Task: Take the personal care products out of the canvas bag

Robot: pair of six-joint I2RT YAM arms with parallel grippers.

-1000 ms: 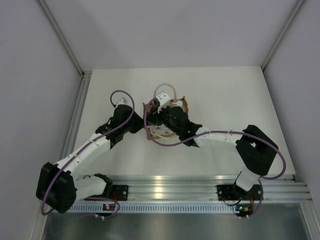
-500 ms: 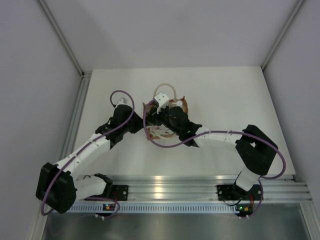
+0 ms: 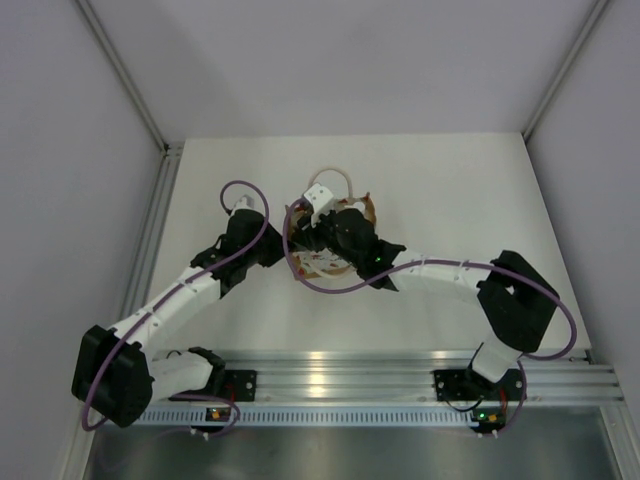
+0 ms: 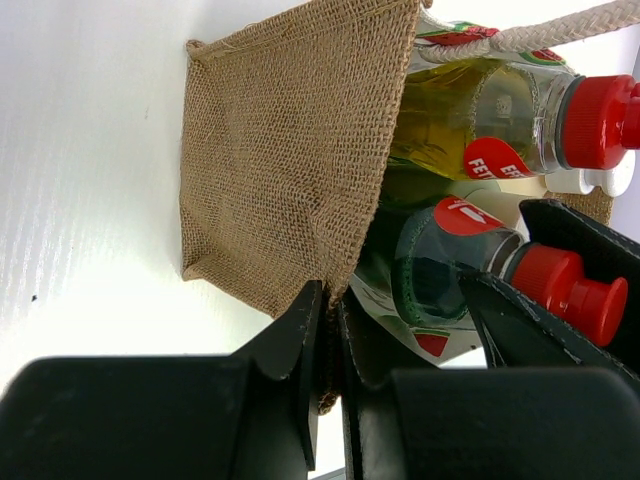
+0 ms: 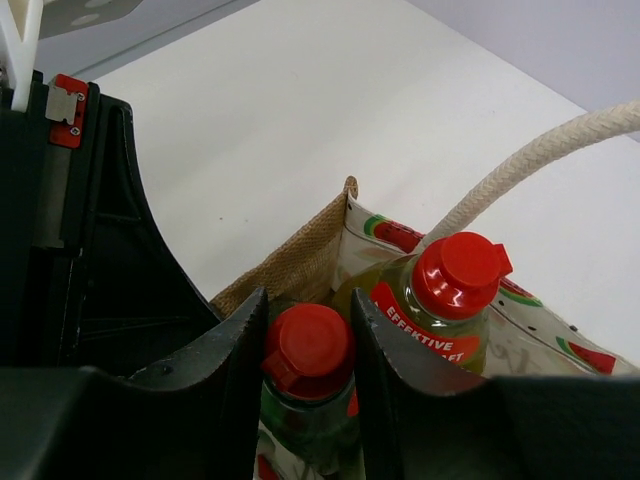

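The canvas bag (image 4: 290, 160) stands on the white table, seen in the top view (image 3: 322, 263) under both wrists. My left gripper (image 4: 333, 300) is shut on the bag's left wall edge. My right gripper (image 5: 308, 335) reaches into the bag from above, its jaws closed on either side of the red cap of the dark green bottle (image 5: 308, 345), which also shows in the left wrist view (image 4: 445, 270). The yellow bottle (image 5: 455, 290) with a red cap stands beside it, in the bag. A white cap (image 4: 595, 180) peeks out behind. The cream pump bottle is hidden.
A cream rope handle (image 5: 540, 155) arcs over the yellow bottle and shows at the bag's far side (image 3: 335, 176). Grey walls enclose the table on the left, right and back. An aluminium rail (image 3: 400, 370) runs along the near edge.
My right wrist and forearm have shifted slightly to the left over the bag. The left arm and the bag have stayed put.
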